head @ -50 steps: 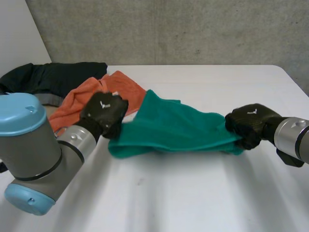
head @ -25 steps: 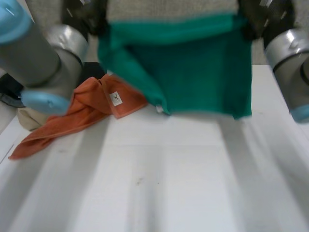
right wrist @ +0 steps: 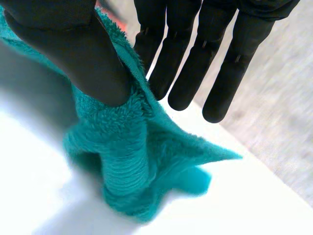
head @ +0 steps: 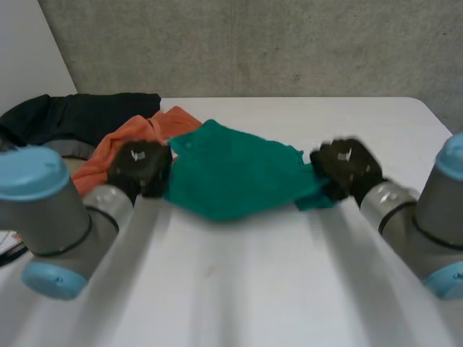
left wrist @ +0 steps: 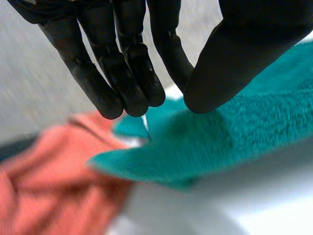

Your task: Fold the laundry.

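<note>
The green towel (head: 231,177), thick looped terry, is held in the air above the white table (head: 239,289) between both hands. The right hand (head: 346,168) pinches its bunched right edge between thumb and straight fingers (right wrist: 181,73). The left hand (head: 141,168) holds the towel's left corner. A crumpled orange cloth (head: 119,148) lies just beside that corner, and a dark garment (head: 79,116) lies beyond it.
</note>
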`<state>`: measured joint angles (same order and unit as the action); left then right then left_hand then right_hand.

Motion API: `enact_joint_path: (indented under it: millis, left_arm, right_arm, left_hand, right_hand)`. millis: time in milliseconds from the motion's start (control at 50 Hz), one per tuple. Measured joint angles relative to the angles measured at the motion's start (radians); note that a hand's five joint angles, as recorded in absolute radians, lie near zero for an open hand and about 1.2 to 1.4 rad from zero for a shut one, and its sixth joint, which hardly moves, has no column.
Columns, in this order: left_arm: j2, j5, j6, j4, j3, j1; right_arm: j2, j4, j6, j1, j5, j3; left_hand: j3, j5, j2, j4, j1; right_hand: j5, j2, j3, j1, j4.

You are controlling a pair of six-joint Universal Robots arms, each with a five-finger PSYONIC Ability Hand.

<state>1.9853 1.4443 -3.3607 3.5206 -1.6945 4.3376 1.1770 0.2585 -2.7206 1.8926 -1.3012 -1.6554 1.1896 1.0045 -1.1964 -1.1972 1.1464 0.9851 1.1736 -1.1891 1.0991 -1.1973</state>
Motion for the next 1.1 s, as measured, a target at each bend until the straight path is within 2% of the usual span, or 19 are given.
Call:
enact_joint_path:
  millis: [80,140,180,220,360,520,660,780,880,920,940,1000,1040,1060,1100]
  left_arm:
    - [0.032,-0.013,-0.02,-0.028,-0.021,0.007]
    - [0.034,-0.032,-0.033,-0.045,-0.021,0.014]
    - [0.025,-0.053,-0.038,-0.045,-0.021,0.027]
    - [0.015,-0.078,-0.041,-0.04,-0.021,0.044]
    - [0.005,-0.179,-0.062,-0.024,-0.017,0.123]
    - [0.046,-0.28,-0.159,-0.065,0.011,0.215]
    - [0.129,-0.346,-0.277,-0.147,0.086,0.235]
    - [0.201,-0.33,-0.355,-0.183,0.17,0.205]
    - [0.239,-0.304,-0.372,-0.192,0.227,0.176]
    - [0.26,-0.294,-0.372,-0.194,0.257,0.16]
    - [0.264,-0.292,-0.372,-0.194,0.262,0.157]
    - [0.297,-0.279,-0.37,-0.199,0.308,0.134]
    - [0.312,-0.271,-0.369,-0.205,0.329,0.125]
    - [0.325,-0.263,-0.368,-0.211,0.348,0.118]
    - [0.337,-0.254,-0.369,-0.22,0.366,0.112]
  right_arm:
    - [-0.047,-0.038,0.043,-0.012,-0.002,-0.019]
    - [-0.056,-0.064,0.053,-0.019,-0.004,-0.022]
    - [-0.049,-0.073,0.044,-0.025,-0.008,-0.024]
    - [-0.037,-0.077,0.024,-0.035,-0.014,-0.026]
    - [-0.014,-0.077,-0.057,-0.077,-0.033,-0.025]
    - [-0.041,-0.079,-0.079,-0.1,-0.038,-0.008]
    - [-0.051,-0.082,-0.075,-0.087,-0.038,-0.006]
    - [-0.048,-0.082,-0.075,-0.081,-0.038,-0.012]
    - [-0.045,-0.082,-0.078,-0.085,-0.038,-0.015]
    - [-0.043,-0.083,-0.079,-0.087,-0.038,-0.015]
    - [-0.042,-0.084,-0.08,-0.087,-0.038,-0.015]
    - [-0.036,-0.091,-0.08,-0.09,-0.038,-0.013]
    - [-0.032,-0.097,-0.081,-0.091,-0.038,-0.011]
    - [-0.028,-0.103,-0.081,-0.092,-0.038,-0.01]
    - [-0.024,-0.112,-0.081,-0.094,-0.038,-0.007]
  left_hand:
    - [-0.047,-0.036,0.052,0.054,-0.025]
    - [-0.211,-0.202,0.234,0.219,-0.194]
    - [-0.442,-0.437,0.453,0.455,-0.441]
    - [-0.531,-0.526,0.542,0.543,-0.51]
    - [-0.581,-0.585,0.591,0.595,-0.535]
    - [-0.581,-0.585,0.591,0.595,-0.535]
    - [-0.581,-0.585,0.591,0.595,-0.535]
    - [-0.58,-0.581,0.589,0.593,-0.534]
    - [-0.568,-0.554,0.575,0.573,-0.524]
    - [-0.451,-0.439,0.448,0.455,-0.386]
    - [-0.451,-0.439,0.448,0.455,-0.386]
    - [-0.176,-0.168,0.166,0.18,-0.095]
    - [-0.176,-0.168,0.166,0.18,-0.095]
    - [-0.015,-0.021,0.014,0.014,0.004]
    - [-0.005,-0.02,0.004,0.005,0.004]
  right_hand:
    - [0.0,0.0,0.0,0.0,0.0]
    - [0.0,0.0,0.0,0.0,0.0]
    - [0.0,0.0,0.0,0.0,0.0]
    - [0.0,0.0,0.0,0.0,0.0]
    - [0.0,0.0,0.0,0.0,0.0]
    - [0.0,0.0,0.0,0.0,0.0]
    - [0.0,0.0,0.0,0.0,0.0]
    - [0.0,0.0,0.0,0.0,0.0]
    - [0.0,0.0,0.0,0.0,0.0]
    - [0.0,0.0,0.0,0.0,0.0]
    - [0.0,0.0,0.0,0.0,0.0]
    - [0.0,0.0,0.0,0.0,0.0]
    - [0.0,0.0,0.0,0.0,0.0]
    - [0.0,0.0,0.0,0.0,0.0]
    - [0.0,0.0,0.0,0.0,0.0]
